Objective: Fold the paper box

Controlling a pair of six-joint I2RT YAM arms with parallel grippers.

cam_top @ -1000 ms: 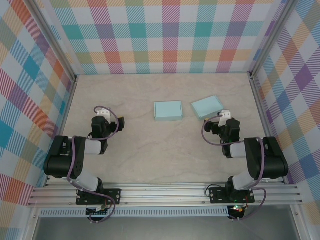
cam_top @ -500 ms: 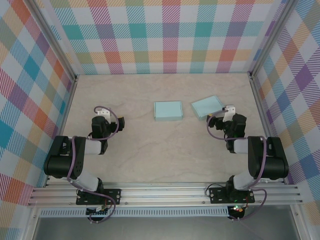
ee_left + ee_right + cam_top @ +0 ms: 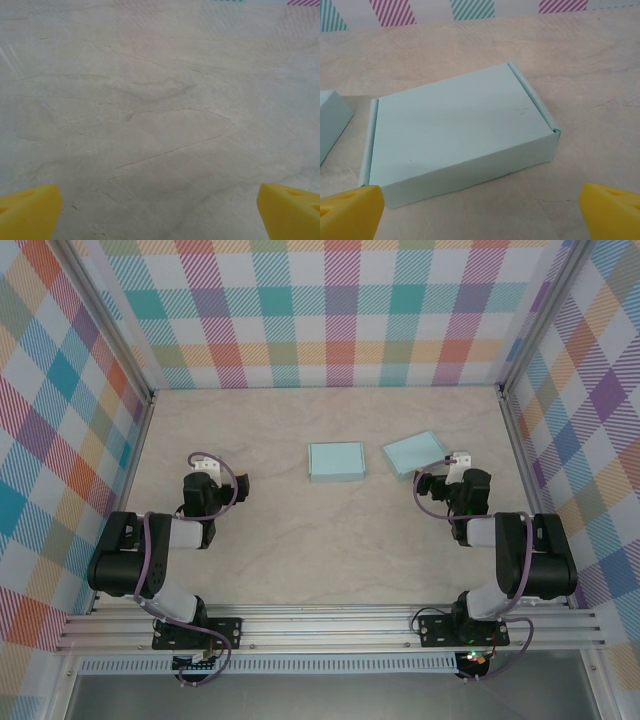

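- Lying flat on the counter (image 3: 300,540), the nearer paper box (image 3: 455,132) is sitting in the right half of the workspace, turned slightly askew. Its broad face is pointing up and its flaps are looking tucked in.
- The second paper box (image 3: 336,461) is resting to its left at mid-counter, near it but apart.
- The right end effector (image 3: 480,215) is hovering just short of the nearer box's front edge, with its yellow fingers (image 3: 350,212) standing wide apart and gripping nothing.
- The left end effector (image 3: 160,215) is hanging over bare counter, well apart from both boxes, its fingers equally spread and empty.
- Here is where it is looking risky: the box is light and sitting loose, so a push from one side is likely going to be sliding it away rather than creasing it.
- A hard pinch on the thin wall is also threatening to be crushing the corner, and the left arm is sitting too far off to be bracing anything.
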